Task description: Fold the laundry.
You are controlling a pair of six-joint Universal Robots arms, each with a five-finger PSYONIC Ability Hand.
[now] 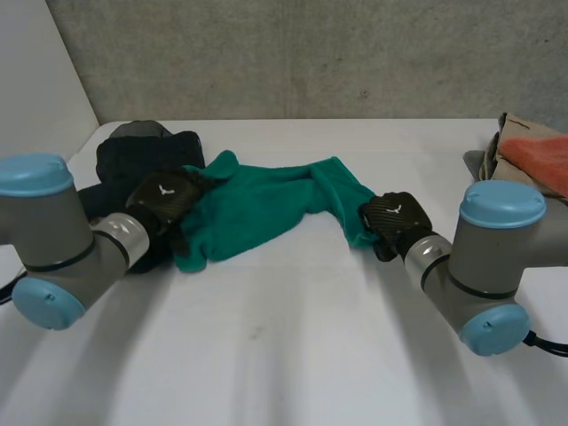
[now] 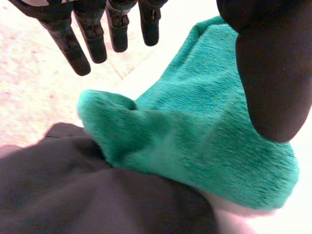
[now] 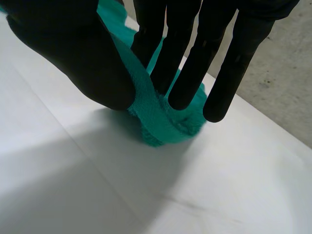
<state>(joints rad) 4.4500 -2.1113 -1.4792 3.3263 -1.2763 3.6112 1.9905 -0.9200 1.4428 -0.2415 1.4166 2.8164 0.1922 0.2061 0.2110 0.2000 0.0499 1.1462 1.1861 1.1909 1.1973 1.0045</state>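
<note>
Head view gives me the green cloth [image 1: 257, 200] lying rumpled on the white table [image 1: 284, 346]. It is stretched sideways between my two hands, toward the back of the table and left of its middle. My left hand [image 1: 169, 200] sits over the cloth's left end, where the green fabric meets a dark garment [image 1: 142, 151] heaped at the back left corner. My right hand [image 1: 395, 217] is at the cloth's right end, where the fabric narrows to a bunched tip.

On the left wrist view I see the fingers [image 2: 80, 53] straight and fanned apart. The thumb [image 2: 273, 73] is held away from them above the green fabric. Nothing is caught between them, so I read this hand as spread and holding nothing. A rounded corner of the green cloth lies below the fingertips and butts against the dark garment, which fills the side nearer the wrist.

On the right wrist view my thumb presses a strip of the cloth's edge against the straight fingers, which is a clear pinch. The strip runs up between thumb and fingers, and the end of the cloth sits bunched on the table at the fingertips.

Back in the head view, a pile of tan and orange cloth [image 1: 532, 155] lies at the table's far right edge, well apart from the green cloth. A grey concrete wall [image 1: 311, 53] stands behind the table.
</note>
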